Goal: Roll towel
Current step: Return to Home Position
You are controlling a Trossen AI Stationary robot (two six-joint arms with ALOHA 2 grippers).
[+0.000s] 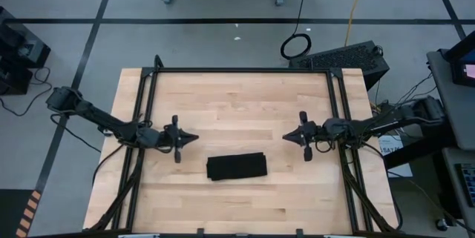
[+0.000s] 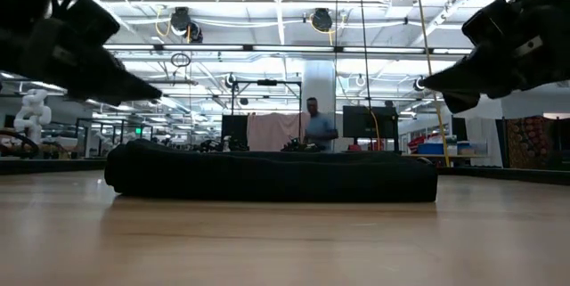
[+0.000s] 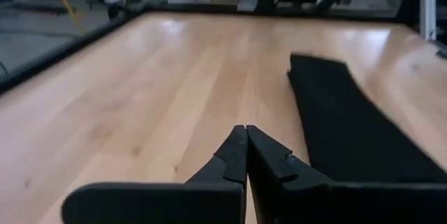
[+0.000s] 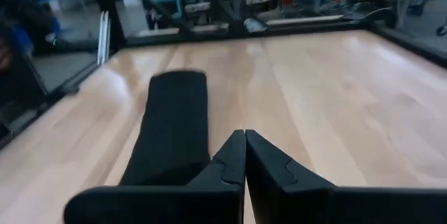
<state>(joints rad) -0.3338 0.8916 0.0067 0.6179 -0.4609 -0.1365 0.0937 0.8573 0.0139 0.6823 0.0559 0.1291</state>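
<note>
Your plain black soft cloth towel lies as a compact, flattish roll on the pale wooden table, toward the near middle of the top, its long side running across between the two arms. From table height it reads as one low, even bundle with no loose flap that you can see; no white tag shows. The left tool hangs just beyond the roll's left end, fingers pressed together on nothing and apart from the cloth. The right tool mirrors it past the other end, likewise pressed together, empty and clear of the cloth. Both point inward at each other.

The rolling looks finished, so the step in hand is, by my judgement, taking the arms home. That calls for drawing each arm back toward its own side, lifting rather than sweeping low, so that neither tool brushes the roll and loosens it.
</note>
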